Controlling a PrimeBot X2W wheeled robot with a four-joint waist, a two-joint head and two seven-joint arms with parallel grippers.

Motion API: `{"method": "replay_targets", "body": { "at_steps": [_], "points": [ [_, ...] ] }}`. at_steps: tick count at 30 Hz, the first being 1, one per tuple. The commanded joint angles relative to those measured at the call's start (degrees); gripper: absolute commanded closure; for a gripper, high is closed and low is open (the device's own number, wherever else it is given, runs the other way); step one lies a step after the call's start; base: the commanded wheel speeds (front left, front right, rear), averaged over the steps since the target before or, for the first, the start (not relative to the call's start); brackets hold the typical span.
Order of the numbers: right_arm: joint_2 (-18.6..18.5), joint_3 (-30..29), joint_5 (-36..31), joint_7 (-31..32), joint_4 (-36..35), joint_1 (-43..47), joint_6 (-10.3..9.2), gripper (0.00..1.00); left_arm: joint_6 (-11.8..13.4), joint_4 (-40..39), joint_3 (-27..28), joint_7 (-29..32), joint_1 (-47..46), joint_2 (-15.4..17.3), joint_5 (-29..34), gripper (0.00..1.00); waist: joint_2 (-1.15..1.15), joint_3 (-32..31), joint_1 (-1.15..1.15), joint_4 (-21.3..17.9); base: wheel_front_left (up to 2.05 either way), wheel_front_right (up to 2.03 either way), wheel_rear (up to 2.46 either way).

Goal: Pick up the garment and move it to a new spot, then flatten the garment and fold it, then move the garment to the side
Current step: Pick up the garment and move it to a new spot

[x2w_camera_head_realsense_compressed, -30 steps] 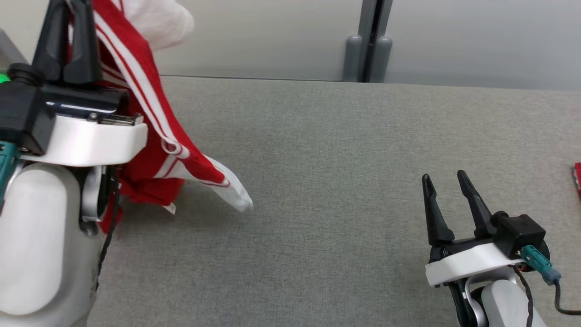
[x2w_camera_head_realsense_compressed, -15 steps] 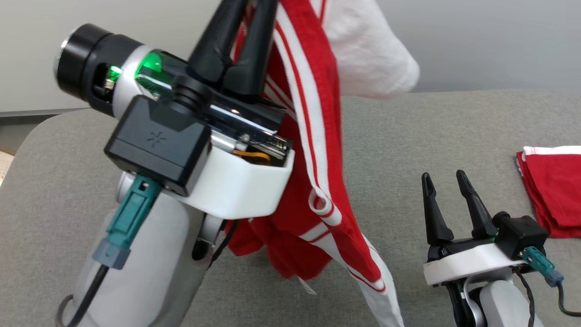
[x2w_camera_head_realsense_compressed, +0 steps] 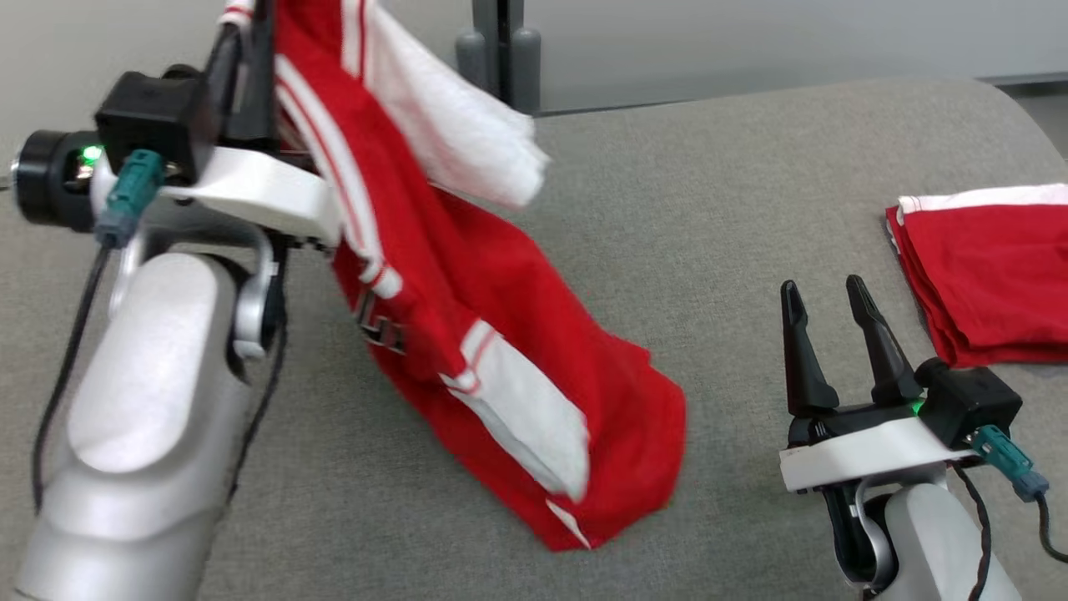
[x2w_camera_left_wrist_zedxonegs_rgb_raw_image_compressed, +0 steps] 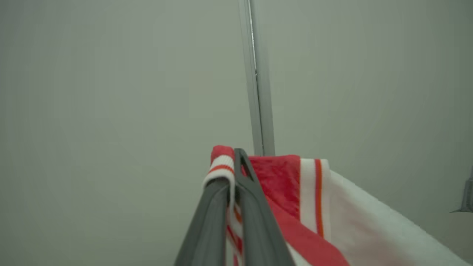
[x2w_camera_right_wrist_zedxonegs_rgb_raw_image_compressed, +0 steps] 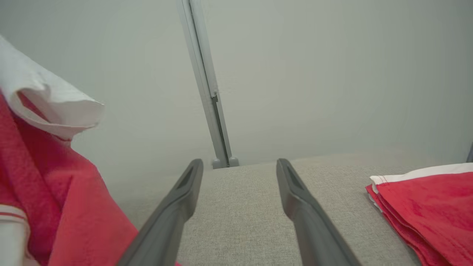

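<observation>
garment: red, white stripes and panels | folded pile: red, white edge | tabletop: grey weave

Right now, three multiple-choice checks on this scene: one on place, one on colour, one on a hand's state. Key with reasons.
1. Where does the folded red stack lie?
A. on the grey surface, off to the right of the right hand
B. draped over the wall post
C. on the floor

2. What colours is the garment hanging from the left hand?
A. blue and white
B. red and white
C. all black

3. The right hand is:
A. shut on the garment
B. shut on nothing
C. open, holding nothing

Key:
1 A, the stack lies flat on the surface at the right hand's right.
2 B, it is red cloth with white panels and stripes.
3 C, its fingers stand apart with bare surface between them.
</observation>
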Motion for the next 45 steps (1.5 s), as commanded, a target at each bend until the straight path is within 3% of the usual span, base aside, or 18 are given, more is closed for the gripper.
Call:
{"method": "replay_targets", "body": {
  "at_steps": [1,11,12,13,19,30,33,40,45],
  "points": [
    [-0.1,0.5,0.2,0.0,-0.2,-1.3,-0.02,0.0,0.7,4.3,1.9,-1.2,-2.2,1.5,0.0,1.0,0.0,3.2,0.0,-2.7,0.0,0.0,0.0],
    [-0.1,2.8,0.3,-0.1,-0.7,-4.6,-0.02,0.0,2.7,29.1,6.7,-6.7,-10.8,7.5,0.0,1.0,0.0,10.5,0.0,-6.2,0.0,0.0,0.0],
    [0.0,3.0,0.4,-0.1,-0.7,-4.8,-0.02,0.0,2.8,31.1,6.9,-7.3,-11.4,7.9,0.1,0.56,0.0,10.9,0.0,-6.5,0.0,0.0,0.0],
    [-0.1,3.1,0.4,-0.1,-0.7,-5.0,-0.02,0.0,3.0,32.9,7.1,-7.8,-11.9,8.4,0.1,0.0,0.0,11.3,0.0,-6.6,0.0,0.0,0.0],
    [0.0,3.0,-0.5,-0.1,-0.3,-5.2,-0.02,0.0,2.8,39.4,8.1,-10.8,-13.9,9.1,-0.8,0.0,0.0,11.5,0.0,-5.3,0.0,0.0,0.0],
    [-0.6,1.5,-2.8,-0.1,1.3,-2.9,-0.02,0.0,0.9,38.4,7.2,-11.6,-7.9,7.6,0.3,0.0,0.0,4.9,0.0,2.4,0.0,0.0,0.0],
    [-1.1,0.9,-2.8,-0.1,2.0,-2.1,-0.02,0.0,-2.2,40.5,5.5,-11.6,-6.6,6.5,0.0,0.0,0.0,2.4,0.0,4.9,0.0,0.0,0.0],
    [-1.3,0.9,-2.4,-0.1,2.7,-0.5,-0.02,0.0,-11.9,45.3,0.8,-7.5,-4.3,5.5,0.2,0.0,0.0,-1.3,0.0,8.7,0.0,0.0,0.0],
    [-1.0,0.9,-2.2,-0.1,2.8,0.4,-0.02,0.0,-14.5,46.8,-0.9,-6.2,-2.8,6.0,0.0,0.0,0.0,-3.3,0.0,10.2,0.0,0.0,0.0]
  ]
}}
